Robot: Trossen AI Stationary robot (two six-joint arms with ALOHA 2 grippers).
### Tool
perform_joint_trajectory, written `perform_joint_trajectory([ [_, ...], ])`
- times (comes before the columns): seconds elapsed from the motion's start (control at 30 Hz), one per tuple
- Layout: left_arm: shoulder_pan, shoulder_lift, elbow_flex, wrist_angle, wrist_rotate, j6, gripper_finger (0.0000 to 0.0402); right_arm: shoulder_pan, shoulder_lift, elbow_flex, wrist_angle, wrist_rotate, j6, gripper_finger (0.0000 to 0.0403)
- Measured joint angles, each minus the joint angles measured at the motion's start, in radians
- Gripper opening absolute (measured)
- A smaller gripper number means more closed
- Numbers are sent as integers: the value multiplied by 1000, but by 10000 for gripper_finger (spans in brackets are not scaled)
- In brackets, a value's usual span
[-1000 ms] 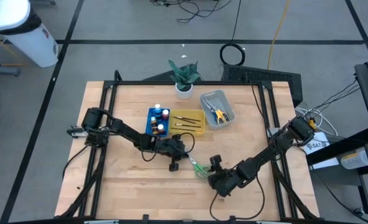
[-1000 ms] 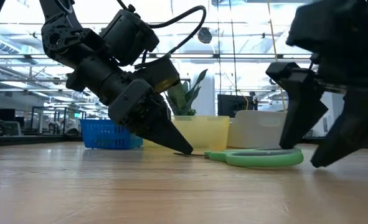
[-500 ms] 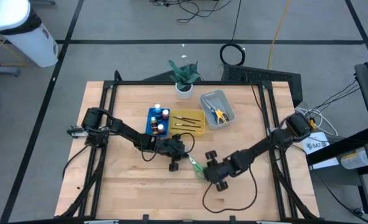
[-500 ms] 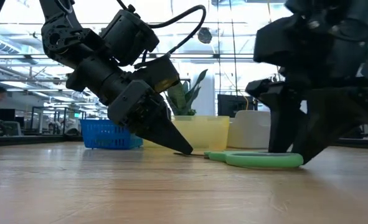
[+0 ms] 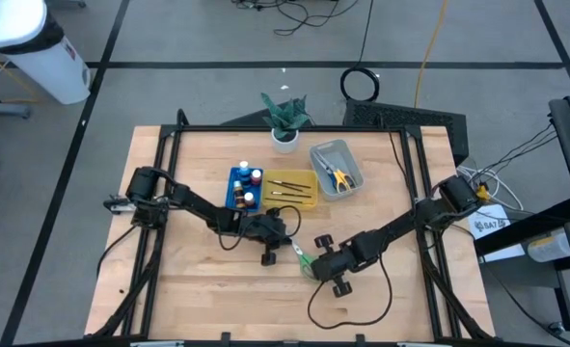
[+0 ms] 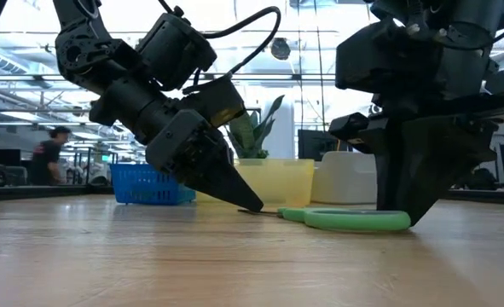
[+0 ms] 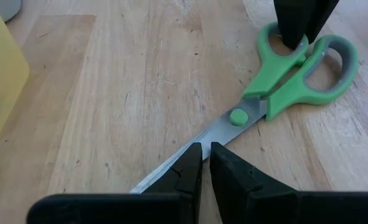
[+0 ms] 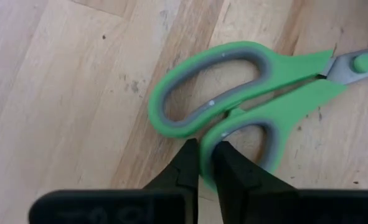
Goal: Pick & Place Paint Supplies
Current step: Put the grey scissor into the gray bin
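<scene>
- The right gripper [image 8: 200,163] is pressed together on the handles of the green scissors [image 8: 233,112], where the two loops meet, near the middle of the bench [image 5: 198,299].
- The left gripper [image 7: 206,163] is also pressed together, with its tips on the blade end of the same scissors, which lie flat on the wood.
- Toward the far edge stand the blue tray [image 5: 233,188] with paint bottles [image 5: 251,176], the yellow tray [image 5: 309,194] with brushes [image 5: 286,185], and the clear tray [image 5: 354,183] with yellow scissors [image 5: 339,177].
- A small potted plant [image 5: 285,120] is at the far edge.
</scene>
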Motion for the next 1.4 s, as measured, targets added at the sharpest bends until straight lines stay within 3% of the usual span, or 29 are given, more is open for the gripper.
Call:
perform_joint_trajectory([
  [0.17,-5,-37,-2,32,4,-8,46,18,-26,-1,14,32,23,17],
  [0.6,-108,-384,-2,2,-8,0,47,100,-197,-5,56,190,55,16],
  [0.87,-143,-404,0,14,-9,6,47,80,-397,-5,-65,306,70,16],
  [1.03,-138,-404,0,6,-13,11,47,-16,-544,-3,-212,364,49,16],
  [1.17,-136,-404,0,4,-30,13,47,-156,-631,-3,-336,367,39,14],
  [1.4,-135,-405,0,4,-36,13,47,-451,-681,-3,-408,235,-125,14],
])
